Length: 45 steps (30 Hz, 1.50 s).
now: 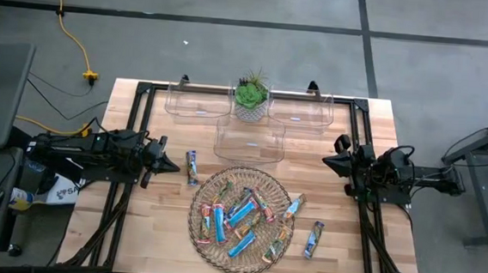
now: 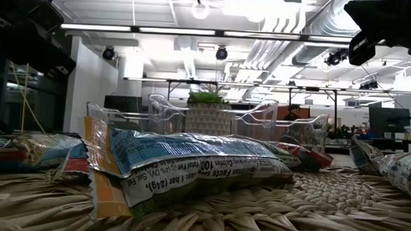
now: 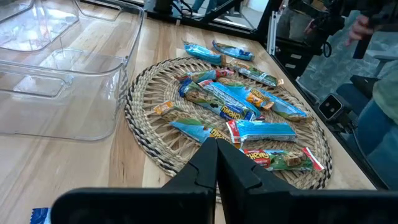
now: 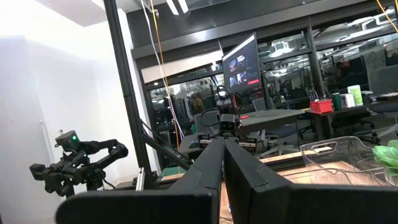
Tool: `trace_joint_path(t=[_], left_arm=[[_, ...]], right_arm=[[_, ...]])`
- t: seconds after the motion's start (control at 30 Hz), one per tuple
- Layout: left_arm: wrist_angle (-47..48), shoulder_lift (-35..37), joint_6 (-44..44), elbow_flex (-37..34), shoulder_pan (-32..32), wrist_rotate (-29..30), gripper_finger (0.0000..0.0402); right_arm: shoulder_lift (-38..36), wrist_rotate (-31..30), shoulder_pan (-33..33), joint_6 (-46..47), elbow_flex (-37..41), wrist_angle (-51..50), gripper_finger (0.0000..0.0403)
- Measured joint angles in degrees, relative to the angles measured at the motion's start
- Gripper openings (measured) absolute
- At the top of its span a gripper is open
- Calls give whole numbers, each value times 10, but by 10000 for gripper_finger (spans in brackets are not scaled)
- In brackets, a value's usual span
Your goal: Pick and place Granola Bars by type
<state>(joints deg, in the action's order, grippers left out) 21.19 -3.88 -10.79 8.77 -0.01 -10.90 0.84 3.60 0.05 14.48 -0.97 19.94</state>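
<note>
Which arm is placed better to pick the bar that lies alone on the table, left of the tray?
Probably the left. Its shut left gripper points at the lone bar close beside it, while the right gripper waits across the wicker tray, much farther away.

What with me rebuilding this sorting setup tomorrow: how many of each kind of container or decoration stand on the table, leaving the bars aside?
Clear plastic bins: 3
Round wicker tray: 1
Potted plant: 1
Total: 5
</note>
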Motion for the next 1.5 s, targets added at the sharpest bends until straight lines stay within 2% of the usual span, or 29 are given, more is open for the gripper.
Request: trace_joint_path(t=[0.4,0.53,0.67,0.8,1.07,1.2,1.33,1.5], left_arm=[[0,0,0,0,0,0,1],[0,0,0,0,0,0,1],[0,0,0,0,0,0,1],[0,0,0,0,0,0,1],[0,0,0,0,0,0,1],[0,0,0,0,0,0,1],[0,0,0,0,0,0,1],[0,0,0,0,0,0,1]], right_arm=[[0,-1,0,51,-1,30,0],[0,0,0,48,-36,17,0],[7,0,0,5,-135,-133,0],[53,-13,0,-41,-273,-318,0],[237,-14,0,-86,-547,-624,0],[340,8,0,-102,-662,-756,0],[432,38,0,-107,-753,-865,0],[516,78,0,-120,-825,-946,0]])
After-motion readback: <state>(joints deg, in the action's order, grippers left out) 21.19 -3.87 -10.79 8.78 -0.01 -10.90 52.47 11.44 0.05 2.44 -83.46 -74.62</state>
